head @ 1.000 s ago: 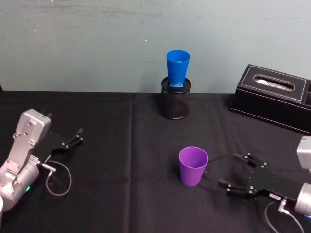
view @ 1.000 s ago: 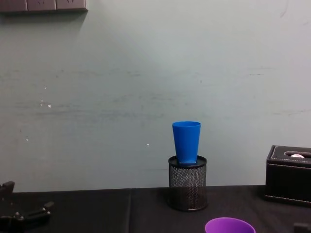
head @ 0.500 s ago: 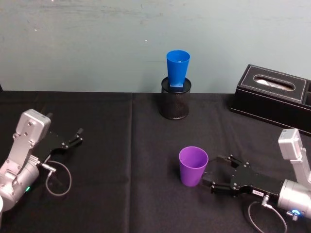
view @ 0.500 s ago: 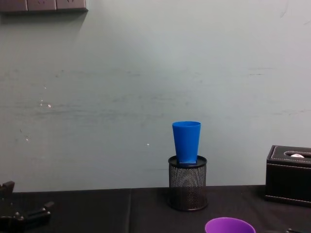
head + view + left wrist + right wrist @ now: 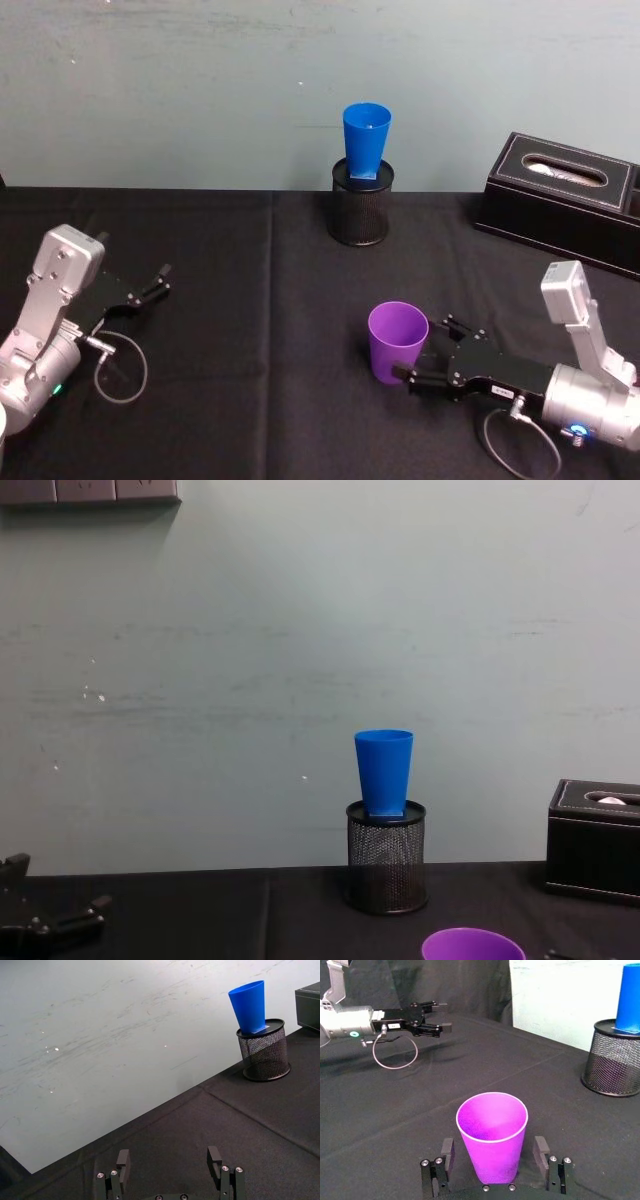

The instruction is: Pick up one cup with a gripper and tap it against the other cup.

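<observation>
At lower right, the right gripper (image 5: 428,350) has advanced, jaws wide astride the purple cup (image 5: 397,342), seemingly not yet touching it: ready to close. The left gripper (image 5: 160,280) idles, jaws spread.

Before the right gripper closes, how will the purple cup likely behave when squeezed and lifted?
The purple cup looks thin, empty plastic, so probably light and squeezable. Its smooth, tapered wall may slip inside the open right gripper. Standing on its narrower base, it could tip if one finger touches first.
</observation>
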`<action>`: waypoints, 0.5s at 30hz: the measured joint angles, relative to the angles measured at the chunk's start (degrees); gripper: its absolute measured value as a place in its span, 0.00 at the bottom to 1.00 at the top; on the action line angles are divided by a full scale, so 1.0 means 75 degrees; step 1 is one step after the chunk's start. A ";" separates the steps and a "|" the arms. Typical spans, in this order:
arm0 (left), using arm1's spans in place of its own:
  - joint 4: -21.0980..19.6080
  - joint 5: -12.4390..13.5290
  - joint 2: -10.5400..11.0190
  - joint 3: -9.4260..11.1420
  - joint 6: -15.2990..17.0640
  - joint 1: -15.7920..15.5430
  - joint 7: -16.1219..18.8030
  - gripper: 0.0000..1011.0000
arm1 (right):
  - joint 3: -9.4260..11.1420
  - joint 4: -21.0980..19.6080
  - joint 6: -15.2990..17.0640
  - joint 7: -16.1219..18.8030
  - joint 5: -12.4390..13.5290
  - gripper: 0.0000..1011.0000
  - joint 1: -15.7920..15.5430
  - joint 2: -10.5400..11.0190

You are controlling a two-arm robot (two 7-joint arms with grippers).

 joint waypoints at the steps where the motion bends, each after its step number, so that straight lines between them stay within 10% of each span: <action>1: 0.0000 0.0000 0.0000 0.0000 0.0000 0.0000 0.0000 1.00 | -0.0011 0.0025 -0.0012 0.0001 -0.0016 0.99 0.0017 -0.0025; 15: 0.0000 0.0000 0.0000 0.0000 0.0000 0.0000 0.0000 1.00 | -0.0034 0.0287 -0.0164 -0.0024 -0.0090 0.99 0.0179 -0.0397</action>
